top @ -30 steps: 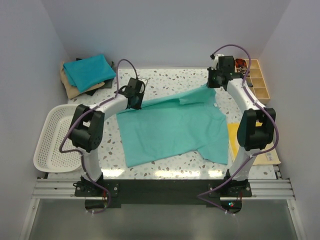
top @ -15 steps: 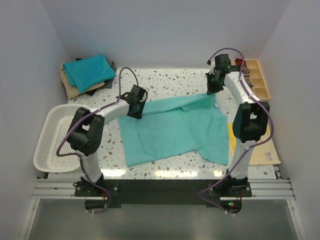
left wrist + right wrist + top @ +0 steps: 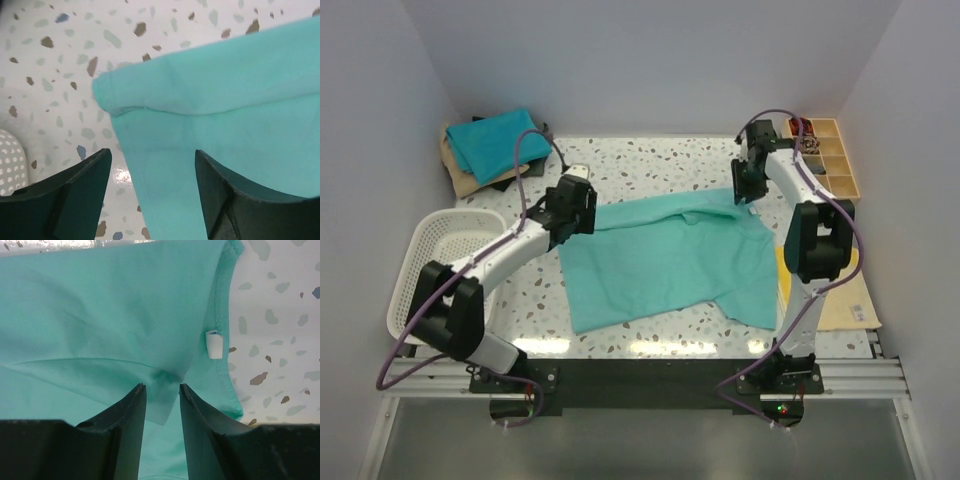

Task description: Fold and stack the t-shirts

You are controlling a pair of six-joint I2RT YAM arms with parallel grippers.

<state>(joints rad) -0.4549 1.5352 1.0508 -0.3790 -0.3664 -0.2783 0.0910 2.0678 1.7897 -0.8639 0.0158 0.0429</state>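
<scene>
Top view: the sea-green t-shirt [image 3: 665,255] lies spread on the desk [image 3: 650,160], its far edge folded over, with the left pincer [image 3: 572,212] and right pincer [image 3: 745,188] at the fold's ends. Left wrist: jaws wide apart, gripping nothing. Right wrist: jaws narrowly apart over a pucker. Both should lift straight up, sparing the fold.

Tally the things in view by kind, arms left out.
T-shirts: 4 (sea-green shirt, teal shirt, tan shirt, dark shirt)
Basket: 1
Compartment tray: 1
Flat sheets: 2 (yellow sheet, tan sheet)
Total: 8
</scene>
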